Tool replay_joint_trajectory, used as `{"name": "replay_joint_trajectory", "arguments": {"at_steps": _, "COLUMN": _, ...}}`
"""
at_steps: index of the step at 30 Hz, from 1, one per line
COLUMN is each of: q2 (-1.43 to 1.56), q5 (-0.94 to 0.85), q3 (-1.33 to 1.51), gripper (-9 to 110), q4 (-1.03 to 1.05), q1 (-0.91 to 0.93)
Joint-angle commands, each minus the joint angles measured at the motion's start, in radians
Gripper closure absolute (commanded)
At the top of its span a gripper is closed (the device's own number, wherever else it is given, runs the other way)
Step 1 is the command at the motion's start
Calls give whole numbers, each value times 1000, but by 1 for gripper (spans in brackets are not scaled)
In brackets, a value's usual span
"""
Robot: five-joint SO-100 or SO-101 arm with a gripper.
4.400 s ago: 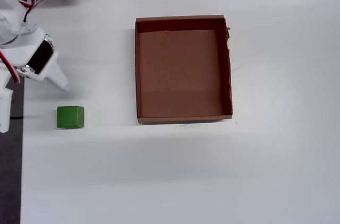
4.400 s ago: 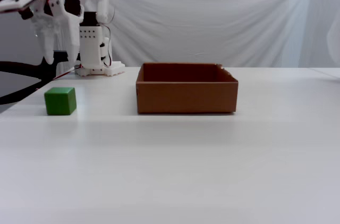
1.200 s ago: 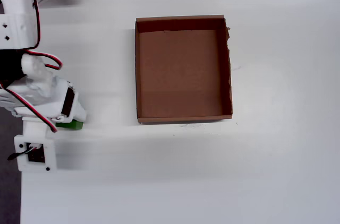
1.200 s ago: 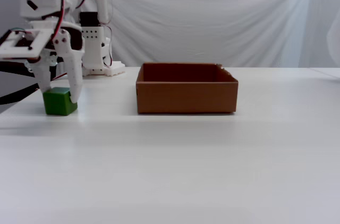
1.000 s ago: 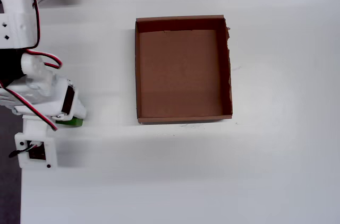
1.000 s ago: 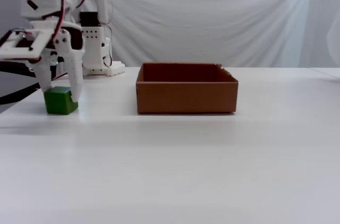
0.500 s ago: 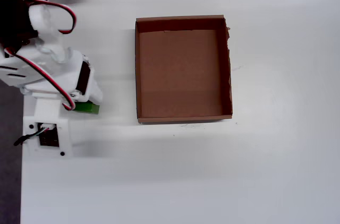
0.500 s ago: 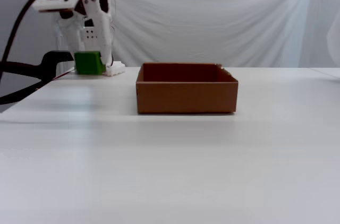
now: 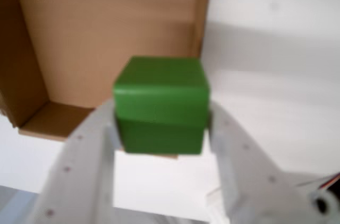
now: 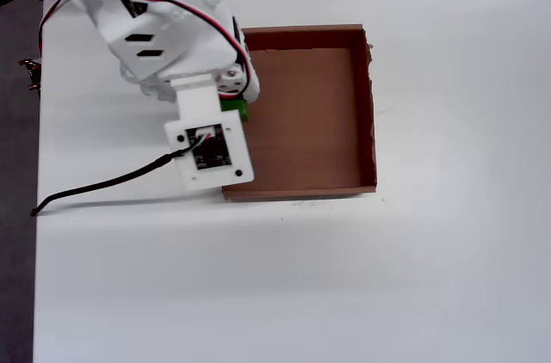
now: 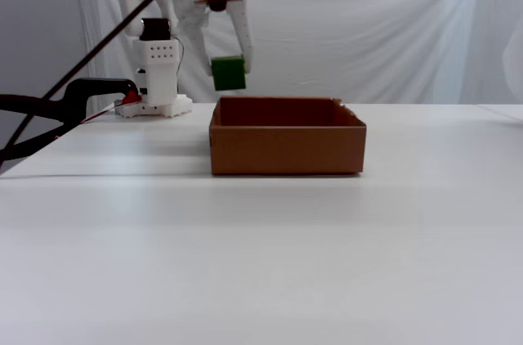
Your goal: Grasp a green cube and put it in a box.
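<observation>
Fixed view: gripper (image 11: 228,67), fingers clamped on green cube (image 11: 228,73), has carried it up off table and right, now above box (image 11: 286,147) left wall; release pending.

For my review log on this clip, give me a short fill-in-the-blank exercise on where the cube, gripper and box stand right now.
1. The gripper is shut on the ____ cube.
2. In the fixed view the cube hangs ____ the box, not touching it.
3. The floor of the box in the overhead view is ____ of objects.
4. The box is made of brown ____.

Missing words: green; above; empty; cardboard
</observation>
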Motion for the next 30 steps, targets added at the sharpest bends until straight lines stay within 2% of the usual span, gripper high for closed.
{"name": "replay_joint_trajectory", "arguments": {"at_steps": 1, "q2": -38, "q5": 15, "q3": -103, "gripper": 90, "q4": 2, "q1": -66}}
{"name": "replay_joint_trajectory", "arguments": {"at_steps": 12, "q2": -357, "q5": 41, "q3": -296, "gripper": 91, "q4": -9, "q1": -149}}
{"name": "replay_joint_trajectory", "arguments": {"at_steps": 30, "q2": -655, "q5": 29, "q3": -483, "gripper": 90, "q4": -21, "q1": -163}}
